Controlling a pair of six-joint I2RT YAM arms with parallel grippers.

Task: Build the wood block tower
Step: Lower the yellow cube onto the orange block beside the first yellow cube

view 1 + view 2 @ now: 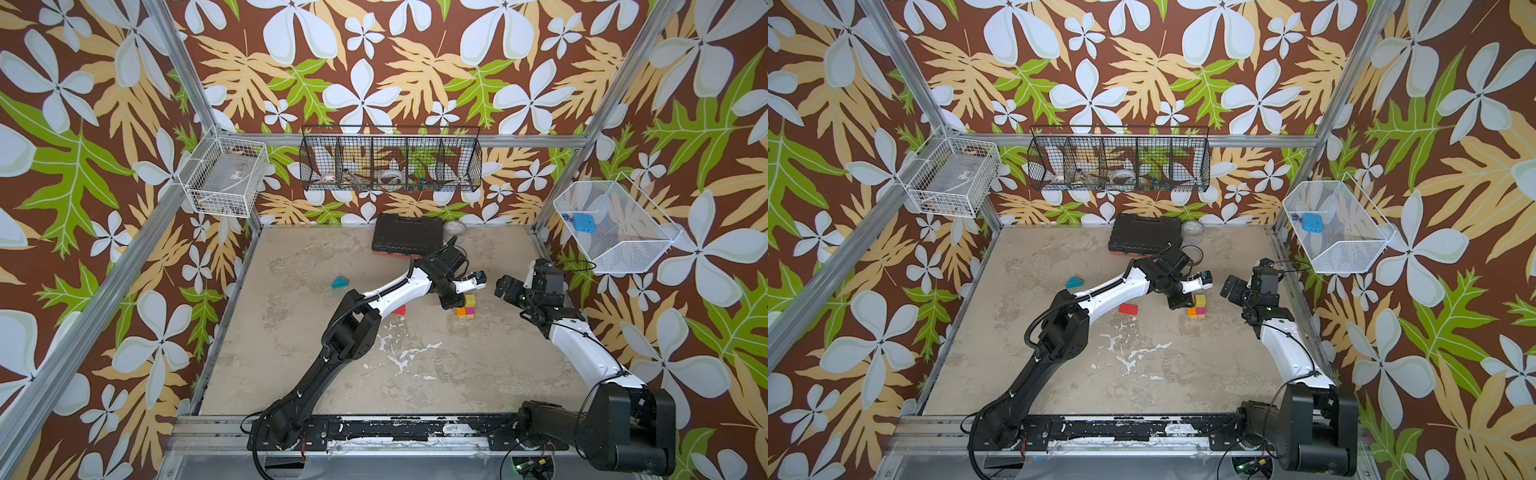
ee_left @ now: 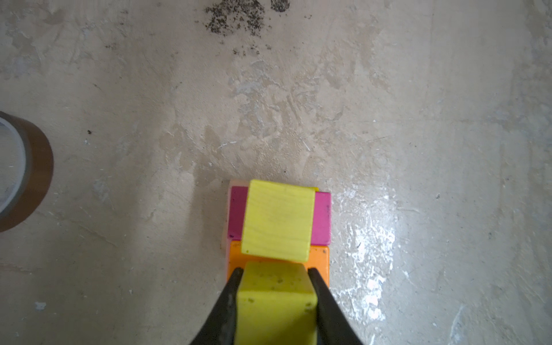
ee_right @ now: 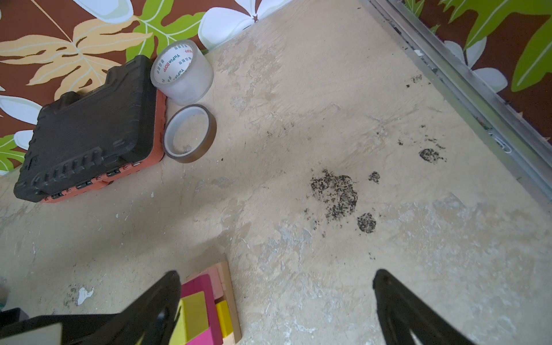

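left gripper: clenched on yellow cube, over orange brick.
handling: judged light, stiff, slick paint; grip opposite flat sides.
tower: mid-table, low, easily nudged.
right gripper: spread wide, empty, beside tower.
far: red brick, teal wedge, loose.

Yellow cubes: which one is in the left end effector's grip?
The speckled yellow cube, pinched by the left end effector. The other yellow cube sits ungripped atop the magenta brick and orange brick.
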